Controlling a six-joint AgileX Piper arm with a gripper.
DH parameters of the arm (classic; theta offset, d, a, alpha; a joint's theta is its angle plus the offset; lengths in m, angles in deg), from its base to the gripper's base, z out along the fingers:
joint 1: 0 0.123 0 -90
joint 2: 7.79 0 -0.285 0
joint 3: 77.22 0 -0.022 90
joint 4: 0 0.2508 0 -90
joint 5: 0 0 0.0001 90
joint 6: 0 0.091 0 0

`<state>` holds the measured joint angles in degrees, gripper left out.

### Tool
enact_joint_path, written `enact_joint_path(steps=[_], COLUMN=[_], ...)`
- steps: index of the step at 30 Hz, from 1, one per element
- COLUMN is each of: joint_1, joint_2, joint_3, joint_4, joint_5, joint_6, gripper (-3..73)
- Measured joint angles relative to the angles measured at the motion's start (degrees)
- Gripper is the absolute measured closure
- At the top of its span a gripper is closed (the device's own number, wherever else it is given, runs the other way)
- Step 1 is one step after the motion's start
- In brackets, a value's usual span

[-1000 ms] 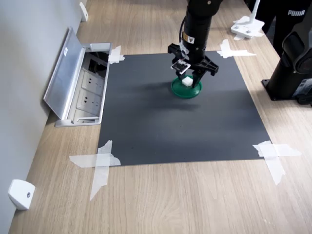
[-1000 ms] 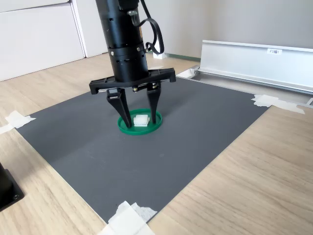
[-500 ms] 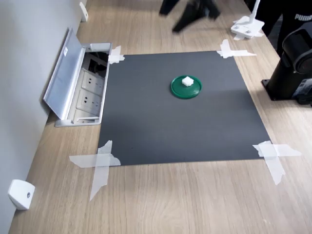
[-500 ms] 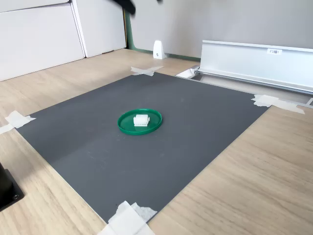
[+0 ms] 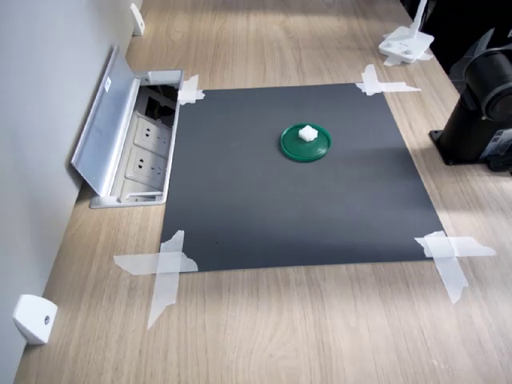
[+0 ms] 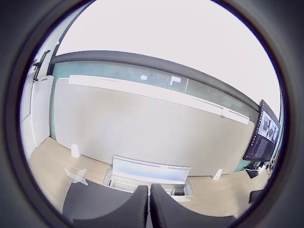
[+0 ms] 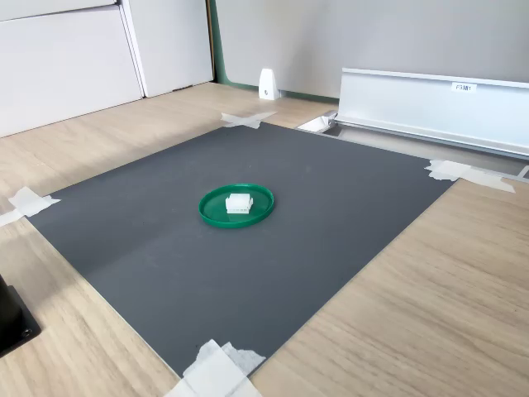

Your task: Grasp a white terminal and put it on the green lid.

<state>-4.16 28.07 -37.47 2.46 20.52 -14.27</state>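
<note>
The white terminal [image 5: 306,134] sits on the green lid [image 5: 306,145] mid-mat; the gripper [image 6: 148,209], jaws together, points at the far wall, well above and clear of both.

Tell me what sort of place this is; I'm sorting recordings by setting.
Probably an office or lab test bench: a wooden desk with a flip-up socket box, a black mat taped at its corners, and a monitor in the wrist view.

In the first exterior view the arm's base [image 5: 480,108] is matte black, a rounded joint housing atop a flared foot. The wrist view shows two dark fingers [image 6: 123,209], tapering to narrow tips, with a thin pale seam between them.
</note>
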Motion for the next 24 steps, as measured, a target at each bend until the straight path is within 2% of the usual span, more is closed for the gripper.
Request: enact_joint_path(steps=[12, 24], joint_1=[0.00, 0.00], joint_2=[-18.23, -24.42], joint_3=[17.95, 23.66], joint_4=[0.00, 0.00], joint_5=[-0.20, 0.33], joint_6=[0.18, 0.18], gripper=[70.0, 70.1])
